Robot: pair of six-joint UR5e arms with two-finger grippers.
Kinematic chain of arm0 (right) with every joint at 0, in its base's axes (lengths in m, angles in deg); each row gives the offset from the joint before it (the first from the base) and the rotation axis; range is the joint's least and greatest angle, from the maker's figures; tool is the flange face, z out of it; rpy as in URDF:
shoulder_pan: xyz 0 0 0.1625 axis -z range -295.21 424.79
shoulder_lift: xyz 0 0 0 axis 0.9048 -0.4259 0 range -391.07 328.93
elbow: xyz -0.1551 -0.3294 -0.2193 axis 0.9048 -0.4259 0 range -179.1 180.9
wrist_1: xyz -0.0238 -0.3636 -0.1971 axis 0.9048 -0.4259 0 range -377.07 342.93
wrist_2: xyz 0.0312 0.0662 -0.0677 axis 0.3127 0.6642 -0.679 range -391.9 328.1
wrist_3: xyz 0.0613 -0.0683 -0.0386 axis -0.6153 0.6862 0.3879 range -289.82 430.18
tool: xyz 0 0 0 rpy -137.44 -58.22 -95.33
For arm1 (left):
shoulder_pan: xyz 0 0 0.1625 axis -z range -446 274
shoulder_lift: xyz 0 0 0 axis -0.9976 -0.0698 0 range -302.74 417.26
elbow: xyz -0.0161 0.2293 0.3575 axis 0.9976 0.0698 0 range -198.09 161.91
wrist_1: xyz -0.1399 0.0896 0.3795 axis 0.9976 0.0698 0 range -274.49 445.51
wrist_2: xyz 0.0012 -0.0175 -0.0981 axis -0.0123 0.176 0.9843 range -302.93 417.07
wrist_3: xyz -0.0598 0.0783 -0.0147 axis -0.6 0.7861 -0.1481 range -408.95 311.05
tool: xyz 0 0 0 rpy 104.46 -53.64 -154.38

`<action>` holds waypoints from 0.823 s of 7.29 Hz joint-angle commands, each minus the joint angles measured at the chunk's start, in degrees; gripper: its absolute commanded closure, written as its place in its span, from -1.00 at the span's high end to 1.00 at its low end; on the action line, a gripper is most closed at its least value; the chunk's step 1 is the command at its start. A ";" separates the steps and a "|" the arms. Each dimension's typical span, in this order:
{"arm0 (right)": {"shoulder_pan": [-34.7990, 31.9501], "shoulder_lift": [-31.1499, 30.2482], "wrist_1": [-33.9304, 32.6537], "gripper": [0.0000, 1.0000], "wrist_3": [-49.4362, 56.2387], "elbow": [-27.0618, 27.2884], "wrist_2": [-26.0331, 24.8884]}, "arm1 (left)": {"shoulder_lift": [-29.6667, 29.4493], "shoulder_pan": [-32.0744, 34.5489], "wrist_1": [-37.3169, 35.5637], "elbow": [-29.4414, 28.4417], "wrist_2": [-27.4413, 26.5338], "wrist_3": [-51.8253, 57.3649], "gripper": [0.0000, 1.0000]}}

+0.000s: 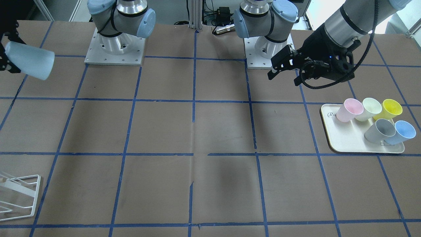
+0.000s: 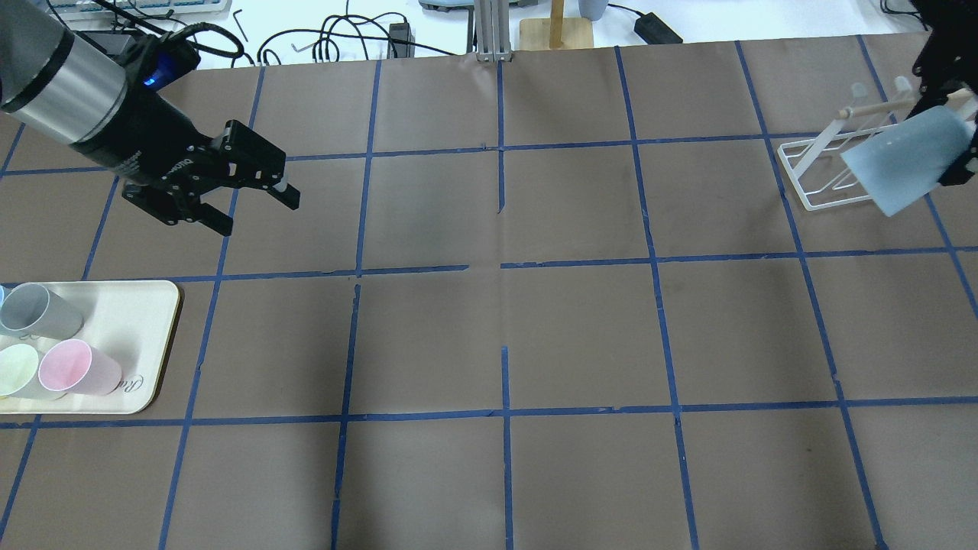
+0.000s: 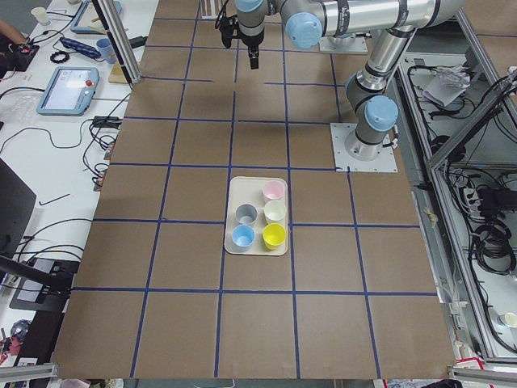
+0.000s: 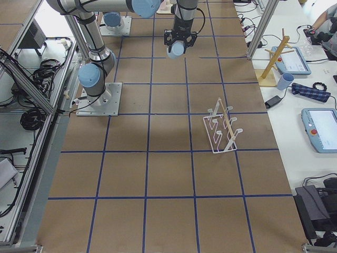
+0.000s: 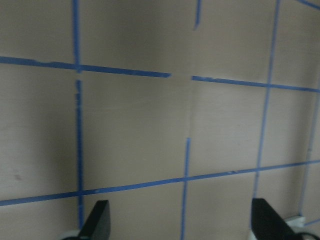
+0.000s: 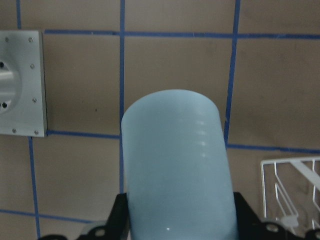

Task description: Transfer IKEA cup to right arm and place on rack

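Observation:
My right gripper [image 1: 8, 51] is shut on the pale powder-blue IKEA cup [image 1: 31, 61] and holds it tilted, high above the table. The cup fills the right wrist view [image 6: 175, 165] and also shows in the overhead view [image 2: 905, 164]. The white wire rack [image 2: 829, 179] stands on the table at the robot's right, below and farther out than the cup; its corner shows in the right wrist view [image 6: 295, 185]. My left gripper [image 2: 258, 214] is open and empty, above the table near the tray; its fingertips [image 5: 97, 222] frame bare table.
A cream tray [image 1: 348, 143] on the robot's left holds pink, pale green, yellow, grey and sky-blue cups. The arm bases [image 1: 115, 49] stand at the robot's edge. A wooden stand [image 2: 556, 27] is beyond the far edge.

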 commanded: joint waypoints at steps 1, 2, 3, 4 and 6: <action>0.39 5.83 -7.06 -0.58 -2.00 0.81 -10.58 | -2.51 0.59 -5.34 -1.25 -12.35 0.49 1.00; 0.39 6.75 -9.43 -0.57 -2.62 0.89 -17.24 | -3.21 2.16 -6.08 -1.16 -14.83 -0.03 1.00; 0.22 8.58 -13.11 -0.57 -4.19 1.59 -23.39 | -3.57 5.48 -6.09 -1.07 -16.94 -0.56 1.00; 0.22 10.78 -17.41 -0.57 -4.47 2.21 -24.93 | -4.09 8.21 -6.17 -0.90 -20.35 -0.83 1.00; -1.79 14.82 -24.03 -0.57 -14.17 3.34 -31.51 | -3.84 8.95 -5.91 -0.99 -19.68 0.05 1.00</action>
